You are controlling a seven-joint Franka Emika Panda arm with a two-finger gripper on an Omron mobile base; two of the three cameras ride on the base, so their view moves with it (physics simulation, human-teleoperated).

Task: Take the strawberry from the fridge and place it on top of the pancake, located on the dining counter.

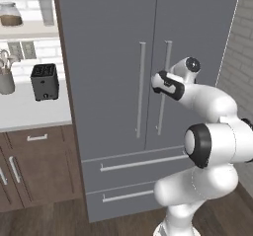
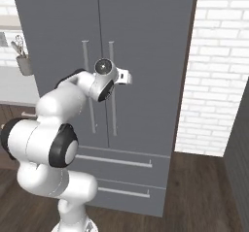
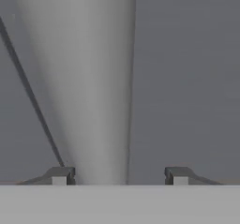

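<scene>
Even, soft light is filling both base views, with no hard glare anywhere. The fridge (image 1: 113, 82) is reading as flat matte grey, its 2 bar handles throwing faint, thin shadows onto the doors. The white brick wall (image 2: 219, 80) is glowing brightest, while the floor (image 2: 204, 197) is sitting dimmer. The robot's white arm (image 1: 212, 131) is showing gentle shading along its curves. In the hand view, the right door handle (image 3: 93, 87) is looming close and blurring at its edges, with a smooth pale gradient across it. Edges are looking slightly jagged, rendered.
</scene>
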